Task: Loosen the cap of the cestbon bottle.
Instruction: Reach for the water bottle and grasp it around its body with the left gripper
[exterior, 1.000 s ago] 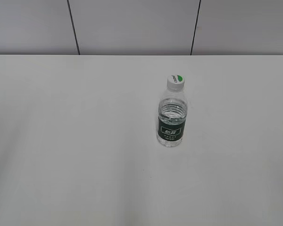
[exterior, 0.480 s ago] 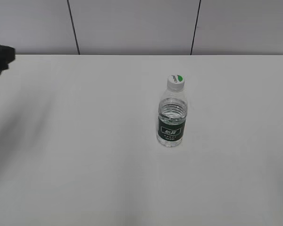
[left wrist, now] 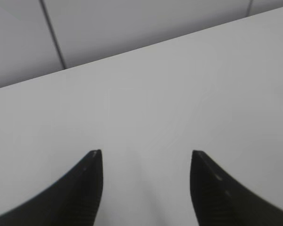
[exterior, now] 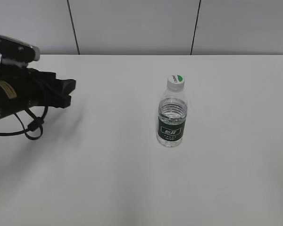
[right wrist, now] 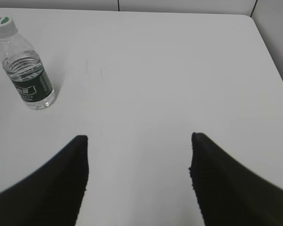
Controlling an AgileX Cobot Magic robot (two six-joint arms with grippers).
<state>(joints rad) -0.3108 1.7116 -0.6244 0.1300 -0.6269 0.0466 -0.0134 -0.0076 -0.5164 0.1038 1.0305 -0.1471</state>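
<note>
The cestbon bottle stands upright on the white table, clear with a dark green label band. Its white cap with a green leaf mark sits on top. The bottle also shows in the right wrist view at the far left, with its cap. My left gripper is open and empty, well to the left of the bottle; in the left wrist view only bare table lies between its fingers. My right gripper is open and empty, out of the exterior view.
The white table spreads all around the bottle. A grey panelled wall stands behind its far edge. The table's right edge shows in the right wrist view.
My left arm has come into the exterior view from the left edge and moved right toward the bottle. The bottle has not moved.
</note>
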